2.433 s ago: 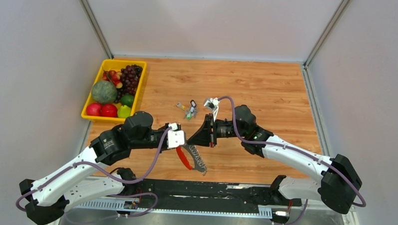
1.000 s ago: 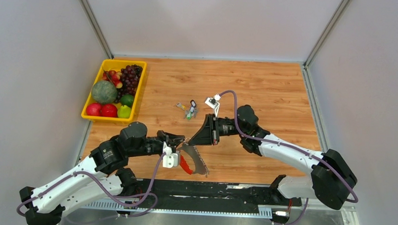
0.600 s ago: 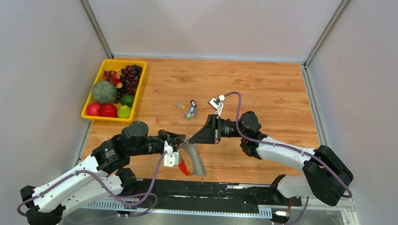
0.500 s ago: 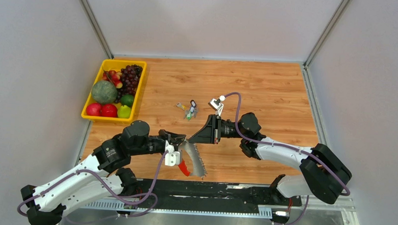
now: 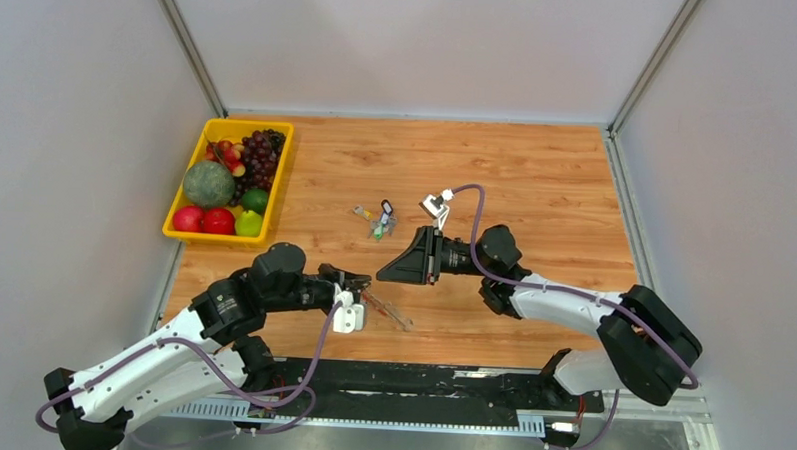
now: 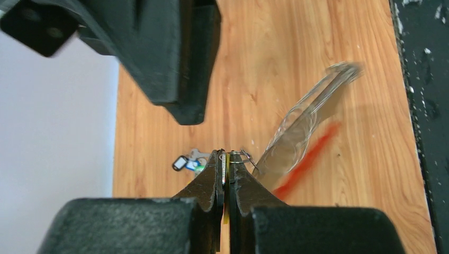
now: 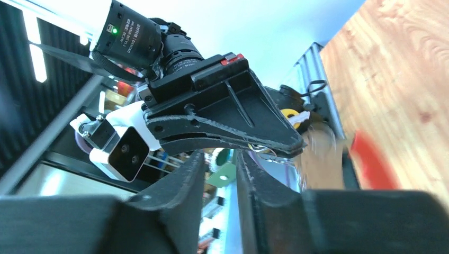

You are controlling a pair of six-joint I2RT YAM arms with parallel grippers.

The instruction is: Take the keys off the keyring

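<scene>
Keys [image 6: 306, 117] and red keyring [image 6: 310, 159]: one blurred streak low over the table [image 5: 536, 190], running out from your left gripper [image 6: 223, 154]. Its fingers are clenched on a thin yellowish sliver [image 6: 226, 172]; you cannot tell if that is a key. Your right gripper [image 7: 219, 157] faces it closely, fingers slightly parted, nothing between.

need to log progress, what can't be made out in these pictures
Keys: motion-blurred in the left wrist view, edge-on and tiny in the top view, so uncountable.
Keyring: just a red smear in both wrist views; its shape is lost.
Left end effector: which part of the bundle its shut fingers pinch is too small to tell.
</scene>
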